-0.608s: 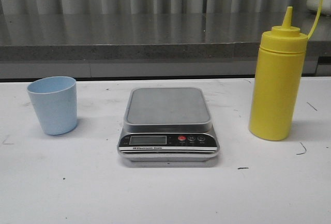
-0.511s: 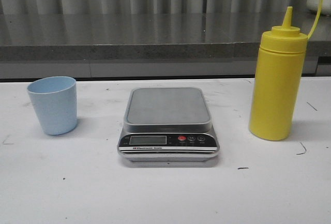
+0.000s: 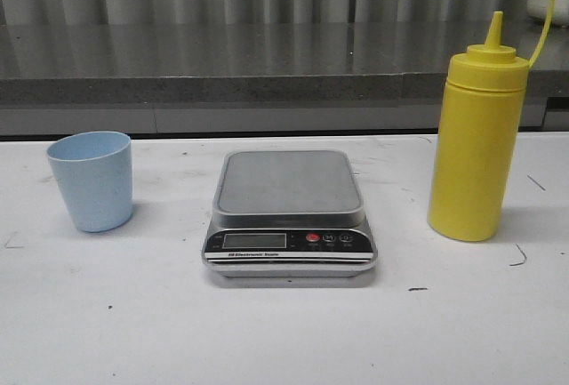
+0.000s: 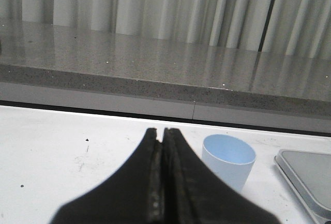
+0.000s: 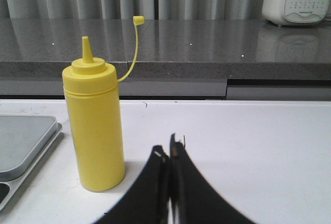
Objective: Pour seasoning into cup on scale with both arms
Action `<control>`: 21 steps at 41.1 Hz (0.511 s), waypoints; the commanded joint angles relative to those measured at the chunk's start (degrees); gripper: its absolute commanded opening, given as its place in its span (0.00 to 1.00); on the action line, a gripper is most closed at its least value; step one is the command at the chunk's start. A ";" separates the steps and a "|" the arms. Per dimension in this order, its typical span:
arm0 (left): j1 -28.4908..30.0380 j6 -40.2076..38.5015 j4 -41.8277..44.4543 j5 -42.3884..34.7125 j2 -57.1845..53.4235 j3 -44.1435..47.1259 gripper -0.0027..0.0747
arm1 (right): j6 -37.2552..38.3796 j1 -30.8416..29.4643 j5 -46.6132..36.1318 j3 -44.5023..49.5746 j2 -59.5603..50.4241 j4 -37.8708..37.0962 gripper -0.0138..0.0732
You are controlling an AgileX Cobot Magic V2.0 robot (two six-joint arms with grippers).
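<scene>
On the white table, flat silver digital scale sits bare; light blue plastic cup to its left, tall yellow squeeze bottle to its right. Both jaws pressed together, empty. Judged: nothing begun; left gripper must spread for the cup first.

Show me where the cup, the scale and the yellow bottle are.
cup [image 3: 91,182], front view, middle of its outer wall.
scale [image 3: 288,182], front view, centre of the steel platform.
yellow bottle [image 3: 471,158], front view, middle of its body.

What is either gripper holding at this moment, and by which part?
Nothing is held. The left gripper and right gripper are both shut on nothing; the cup and the seasoning bottle stand free on the table.
</scene>
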 commanded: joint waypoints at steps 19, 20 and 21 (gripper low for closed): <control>0.04 -0.11 4.04 2.86 3.11 -18.86 0.01 | -0.65 0.58 8.30 -18.07 2.02 -0.83 0.08; 0.04 -0.11 4.04 4.63 4.42 -20.49 0.01 | -1.10 0.58 9.44 -20.09 2.86 -0.92 0.08; 0.04 -0.11 4.04 6.55 5.90 -23.32 0.01 | -1.74 0.58 11.05 -22.18 4.43 -0.92 0.08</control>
